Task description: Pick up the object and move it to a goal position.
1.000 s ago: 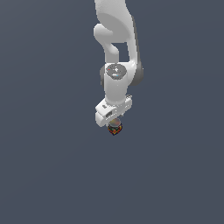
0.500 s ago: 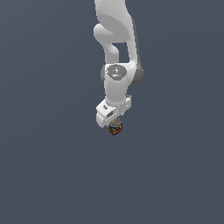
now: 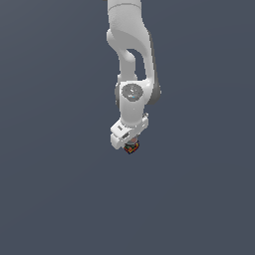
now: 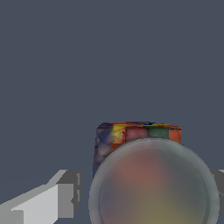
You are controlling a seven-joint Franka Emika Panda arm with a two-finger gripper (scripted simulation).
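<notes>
Tiny dark blocky object (image 3: pixel 131 148) with red, orange, yellow, blue patches sits between the white gripper's (image 3: pixel 130 146) fingers (image 4: pixel 48 202), not held; roughly cube-shaped, no clear long axis.

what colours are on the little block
Dark with red, orange, yellow, blue and green patches on the block; wrist view shows it best.

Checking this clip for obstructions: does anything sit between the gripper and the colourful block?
A round translucent lid does. In the exterior view the block sits directly under the gripper, with only plain grey surface around. The wrist view shows a flat translucent lid on top of the block; no goal marker is identifiable.
</notes>
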